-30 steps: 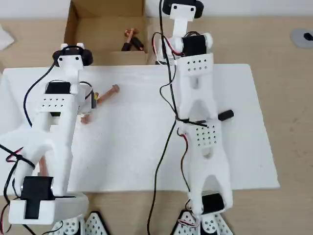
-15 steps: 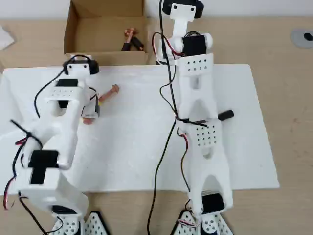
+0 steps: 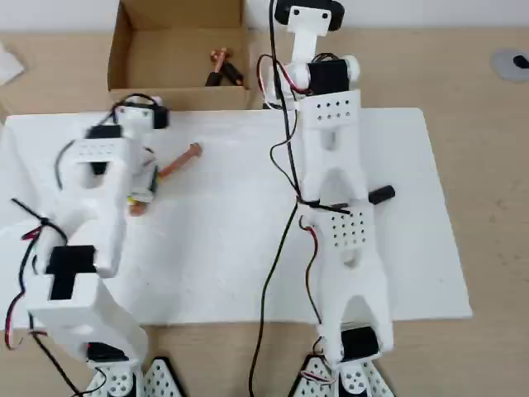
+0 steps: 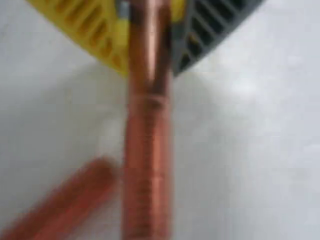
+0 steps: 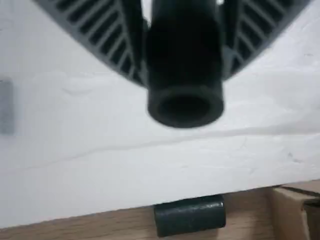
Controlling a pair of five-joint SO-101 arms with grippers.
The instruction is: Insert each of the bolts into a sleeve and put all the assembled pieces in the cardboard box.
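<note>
Wooden surface (image 3: pixel 488 165), with a white sheet (image 3: pixel 215 248) spread over most of it. The cardboard box (image 3: pixel 120 50) sits at the far edge, just beyond the sheet. Finished pieces (image 3: pixel 221 68) already lie inside it, so part of your job looks done.

Your left gripper (image 4: pixel 150 65) is pressed onto a copper bolt (image 4: pixel 147 150), pinched between the yellow jaw and the grey one. A long run of threaded shaft sticks out free past the tips. It is probably held that way so there is length to push into a bore. It hangs close over the sheet. Another copper shaft (image 4: pixel 60 200) lies on the sheet just beside it. You cannot tell whether that is the loose bolt (image 3: pixel 180 161) seen from above near that arm.

Your right gripper (image 5: pixel 184 75) is clamped on a black sleeve (image 5: pixel 185 60), jaws hugging its sides. The open end faces outward, unobstructed, which presents the hole for a bolt. It hangs over the sheet near its far edge.

- A spare sleeve (image 5: pixel 189 216) lies on its side on the wood, just off the sheet and near the box corner.
- One more sleeve (image 3: pixel 382 195) rests on the sheet beside the right arm.

Judgement: the arms are well apart. You need to bring the bolt tip and sleeve mouth onto one axis before pushing. If they are misaligned, the tip would likely catch the rim.
</note>
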